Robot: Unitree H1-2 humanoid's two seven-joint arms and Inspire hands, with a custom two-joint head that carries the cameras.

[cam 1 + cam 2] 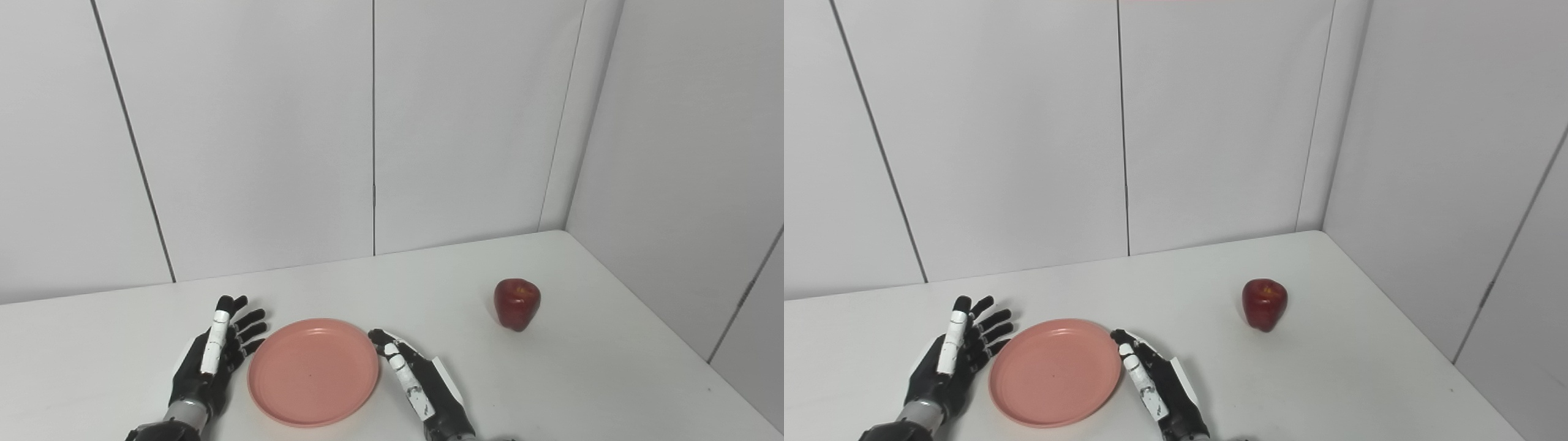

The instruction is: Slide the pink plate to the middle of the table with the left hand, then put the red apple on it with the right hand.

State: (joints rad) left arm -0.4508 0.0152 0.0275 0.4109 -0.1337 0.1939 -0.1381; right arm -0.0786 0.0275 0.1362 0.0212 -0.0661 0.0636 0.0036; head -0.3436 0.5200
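Left eye view: pink plate (pixel 313 371) flat on white table (pixel 551 380), left robot hand (pixel 211 358) just left of plate, fingers spread, holding nothing, right robot hand (pixel 416 380) just right of plate, fingers extended, empty. Right eye view: red apple (pixel 1265 304) upright, well right of plate, beyond right robot hand, untouched.

No text, label, brand, number or sign can be read anywhere in either view.
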